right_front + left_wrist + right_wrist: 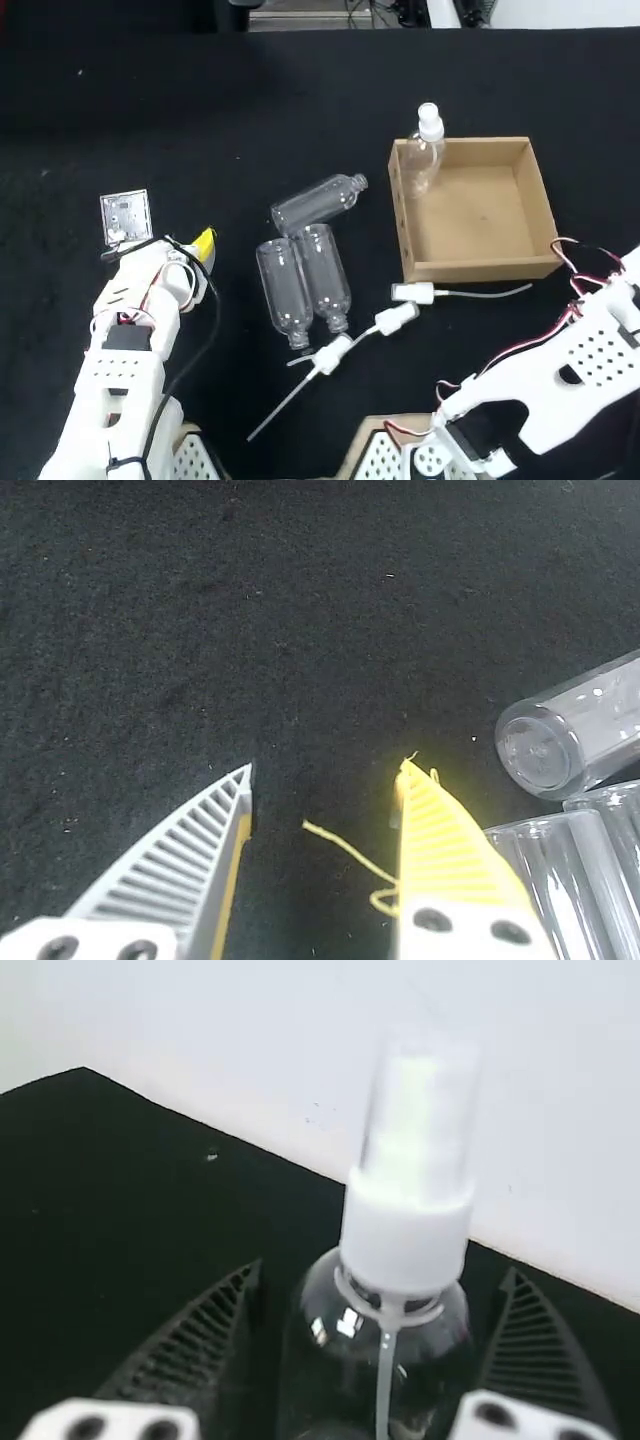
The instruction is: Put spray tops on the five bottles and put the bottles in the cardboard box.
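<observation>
left hand (326, 775): fingers were spread apart, one grey, one yellow, nothing between them but black table (150, 100). a yellow thread dangled off the yellow one
right hand (382, 1270): black fingers sat either side of a bottle (370, 1370) in view and were open, not holding it, far as I could see. that one wore a white spray top (408, 1230), pale wall behind
by the left arm: three topless ones lay on their sides. slanted bottle (318, 203) was farthest out, then a touching pair, outer bottle (283, 290) and inner bottle (325, 275), necks toward the arms
toward the box: three loose sprayers, tubes and all. first top (330, 355) was right at the pair's necks, middle top (395, 320) next along, last top (413, 292) just beside the box's near wall
cardboard box (480, 268): sat open on the right arm's side
boxed bottle (423, 165): had its top on, stood in the box's far corner, the one nearer the slanted bottle
</observation>
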